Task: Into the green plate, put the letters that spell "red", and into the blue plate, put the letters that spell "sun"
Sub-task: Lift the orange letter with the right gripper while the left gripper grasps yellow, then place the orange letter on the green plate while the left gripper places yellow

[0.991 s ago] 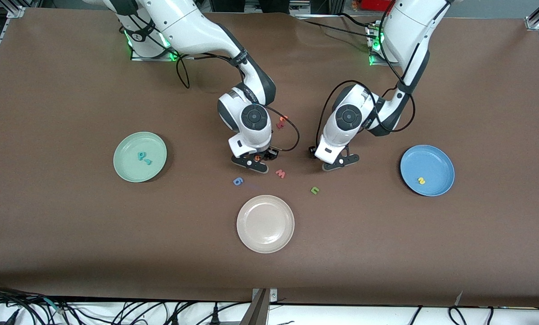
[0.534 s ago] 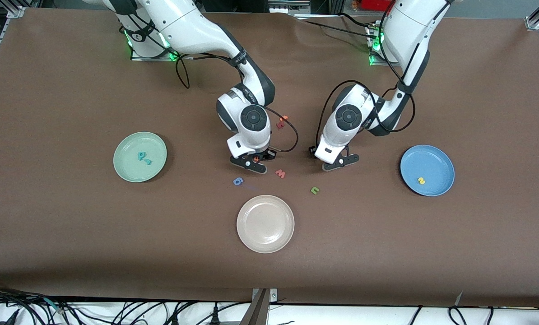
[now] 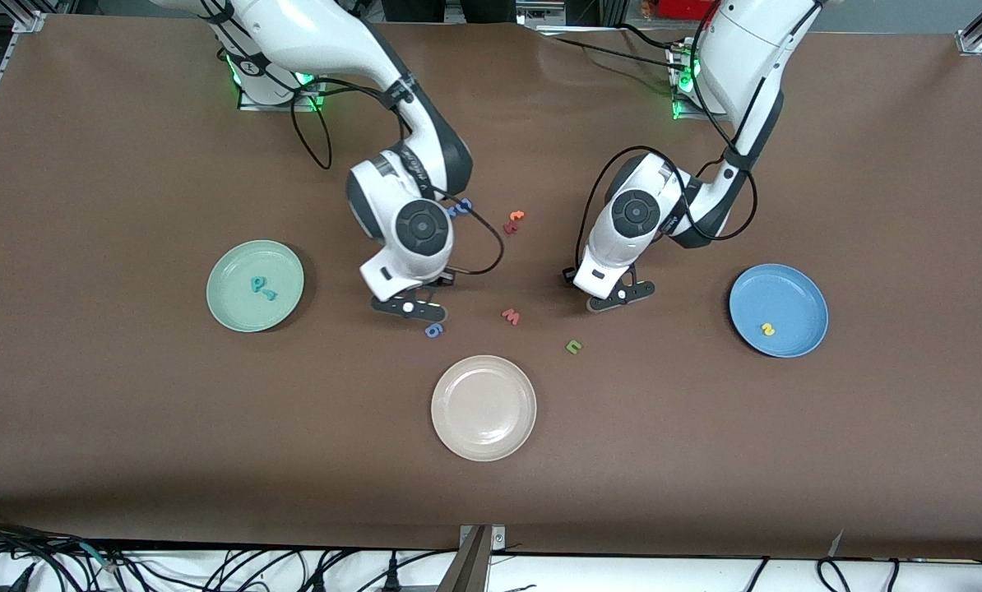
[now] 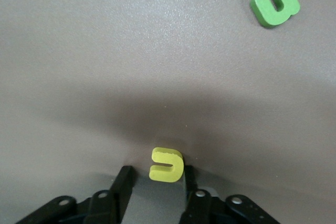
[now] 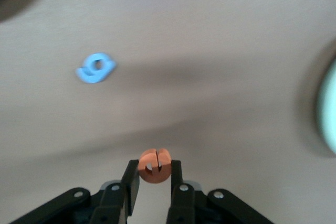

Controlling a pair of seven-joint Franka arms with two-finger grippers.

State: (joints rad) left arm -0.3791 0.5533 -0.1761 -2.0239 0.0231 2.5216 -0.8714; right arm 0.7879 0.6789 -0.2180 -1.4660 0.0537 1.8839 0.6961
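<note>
Front view: orange "e" hidden by right gripper.

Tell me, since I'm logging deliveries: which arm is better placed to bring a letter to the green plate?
Right. Its claw already grips the orange "e" toward the green plate; the left claw straddles the yellow "u", near the blue plate.

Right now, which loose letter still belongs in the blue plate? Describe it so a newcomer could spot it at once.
Start at the cream-white plate nearest the front camera. Slightly farther from the camera, toward the left arm's end, a tiny green "n" lies alone on the brown table, close to the left tool. It is the only green letter; the nearby "w" is red.
</note>
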